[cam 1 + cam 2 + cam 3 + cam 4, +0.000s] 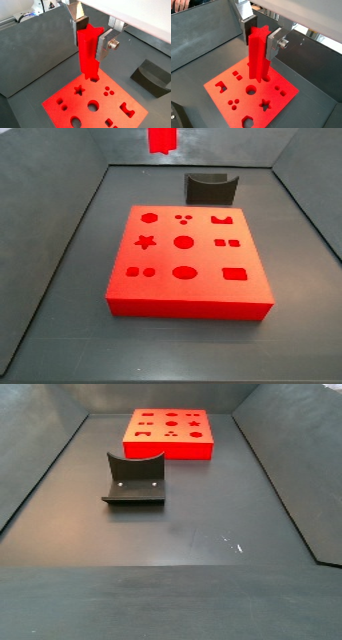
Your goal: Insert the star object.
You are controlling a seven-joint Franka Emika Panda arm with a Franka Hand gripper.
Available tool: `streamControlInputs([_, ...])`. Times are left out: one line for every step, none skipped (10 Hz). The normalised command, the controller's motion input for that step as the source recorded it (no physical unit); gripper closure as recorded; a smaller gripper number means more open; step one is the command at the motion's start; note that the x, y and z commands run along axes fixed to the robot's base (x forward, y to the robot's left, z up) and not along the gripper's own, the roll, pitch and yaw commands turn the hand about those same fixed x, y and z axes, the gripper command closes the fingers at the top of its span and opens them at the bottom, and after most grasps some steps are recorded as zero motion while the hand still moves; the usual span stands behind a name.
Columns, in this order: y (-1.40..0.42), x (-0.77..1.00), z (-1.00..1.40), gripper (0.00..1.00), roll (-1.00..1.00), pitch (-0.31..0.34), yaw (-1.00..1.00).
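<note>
My gripper point(89, 42) is shut on the star object point(89, 57), a long bright red rod with a star-shaped end. It hangs upright between the silver fingers point(107, 46) in both wrist views point(259, 57). In a side view only its lower end point(162, 138) shows, high above the floor, over the red block point(187, 306). The block lies flat with several shaped holes, among them a star hole point(144, 242) that also shows in both wrist views point(79, 90) point(266, 105). In the wrist views the rod's lower end lines up over a hole in the block.
A dark grey curved holder point(210, 188) stands on the floor a short way from the block, seen too in the other side view point(135, 479) and a wrist view point(152, 76). Grey sloping walls point(67, 238) enclose the floor.
</note>
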Motion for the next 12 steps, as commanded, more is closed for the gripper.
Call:
streamControlInputs([0.0, 0.0, 0.0, 1.0, -0.02, -0.011, 0.0])
streamControlInputs([0.0, 0.0, -0.01, 1.0, -0.03, -0.01, 0.0])
streamControlInputs([0.0, -0.01, -0.01, 1.0, 0.0, -0.01, 0.0])
streamControlInputs([-0.03, -0.22, -0.31, 1.0, 0.08, -0.134, 0.29])
streamControlInputs([-0.01, -0.17, -0.49, 1.0, 0.29, -0.024, 0.84])
streamControlInputs([0.0, -0.05, -0.57, 1.0, 0.3, -0.011, 0.94])
streamControlInputs([0.0, -0.06, -0.6, 1.0, 0.23, -0.021, 0.98])
streamControlInputs([0.0, -0.06, -0.61, 1.0, 0.16, -0.027, 1.0])
streamControlInputs([-0.06, 0.0, -0.57, 1.0, 0.1, -0.057, 0.97])
streamControlInputs([-0.45, 0.2, -0.59, 1.0, 0.0, 0.059, 0.39])
streamControlInputs([-0.34, 0.16, -0.65, 1.0, -0.01, 0.051, 0.21])
streamControlInputs([-0.24, 0.12, -0.6, 1.0, -0.1, 0.0, 0.23])
